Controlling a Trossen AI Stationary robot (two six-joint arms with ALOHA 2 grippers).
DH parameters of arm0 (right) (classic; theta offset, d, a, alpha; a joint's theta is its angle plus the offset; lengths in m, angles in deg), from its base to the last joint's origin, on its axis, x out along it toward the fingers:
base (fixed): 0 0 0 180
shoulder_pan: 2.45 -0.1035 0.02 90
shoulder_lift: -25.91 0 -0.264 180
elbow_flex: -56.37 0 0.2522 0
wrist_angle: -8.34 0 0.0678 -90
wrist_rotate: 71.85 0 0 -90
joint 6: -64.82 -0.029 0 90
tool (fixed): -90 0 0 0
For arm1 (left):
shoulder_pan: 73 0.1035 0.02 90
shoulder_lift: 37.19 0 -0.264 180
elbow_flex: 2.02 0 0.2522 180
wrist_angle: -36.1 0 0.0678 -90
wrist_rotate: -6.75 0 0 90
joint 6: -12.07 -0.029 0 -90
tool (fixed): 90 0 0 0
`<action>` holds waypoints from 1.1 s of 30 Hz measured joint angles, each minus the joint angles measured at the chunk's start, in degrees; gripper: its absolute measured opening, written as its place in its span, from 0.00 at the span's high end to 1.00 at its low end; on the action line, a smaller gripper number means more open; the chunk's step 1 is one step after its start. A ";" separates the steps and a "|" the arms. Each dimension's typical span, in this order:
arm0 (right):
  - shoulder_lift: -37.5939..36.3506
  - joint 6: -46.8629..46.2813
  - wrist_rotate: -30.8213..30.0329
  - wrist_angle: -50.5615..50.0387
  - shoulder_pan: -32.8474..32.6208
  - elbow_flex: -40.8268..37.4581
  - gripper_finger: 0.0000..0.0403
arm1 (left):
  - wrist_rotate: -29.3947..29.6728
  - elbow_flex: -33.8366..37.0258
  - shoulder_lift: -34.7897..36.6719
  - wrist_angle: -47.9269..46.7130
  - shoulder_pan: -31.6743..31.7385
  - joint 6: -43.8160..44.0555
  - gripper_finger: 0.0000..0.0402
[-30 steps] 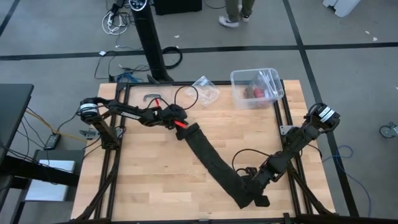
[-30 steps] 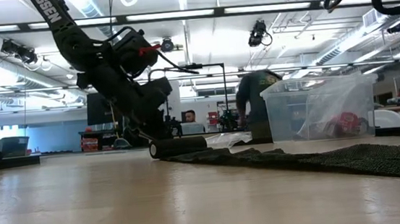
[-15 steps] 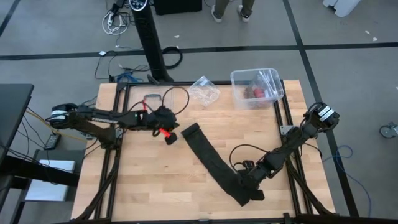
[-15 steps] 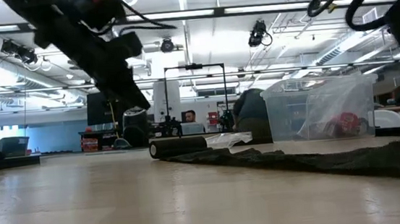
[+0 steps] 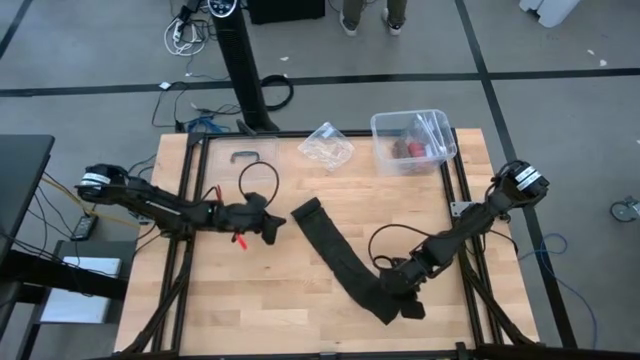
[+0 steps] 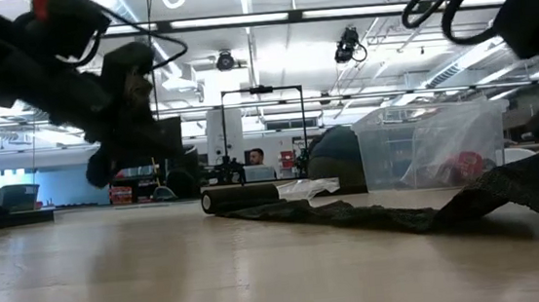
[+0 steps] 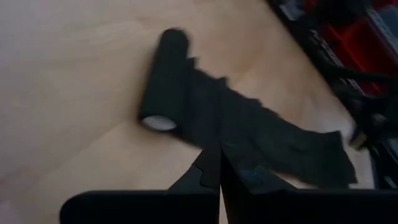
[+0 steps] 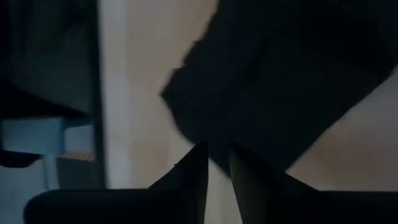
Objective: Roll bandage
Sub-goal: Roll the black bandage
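The black bandage (image 5: 345, 262) lies slantwise across the wooden table. Its far end is wound into a short roll (image 5: 304, 208), which rests on its side (image 6: 239, 198). My left gripper (image 5: 272, 230) hangs shut above the bare wood to the left of the roll, which lies ahead of its fingers (image 7: 165, 81). My right gripper (image 5: 398, 295) stands at the bandage's near end (image 5: 392, 308), with a narrow gap between its fingertips (image 8: 217, 165). That end is bunched, and a fold of it (image 6: 502, 181) rises off the table. My right gripper comes at the bandage's near end (image 8: 249, 106) slanting down from the table's right. The cloth lies right at its fingertips and a fold stands raised there. I cannot tell whether the fingers touch it.
A clear plastic box (image 5: 412, 140) with red things inside stands at the far right. A crumpled clear wrapper (image 5: 328, 145) lies left of it. A small dark handle-shaped piece (image 5: 243, 156) lies at the far left. Black rails (image 5: 188, 250) edge the table. A person's feet (image 5: 365, 20) show beyond it.
My left gripper has left the roll and drawn back toward the table's left and near edges, rolling about its own line as it went. The roll stays put. My right gripper has shifted slightly up the strip. The bandage's near end has bunched and risen off the table.
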 joint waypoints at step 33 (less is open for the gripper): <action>13.08 31.32 -8.61 35.10 48.38 2.64 0.99 | -3.75 1.04 -11.40 12.13 3.44 25.56 0.69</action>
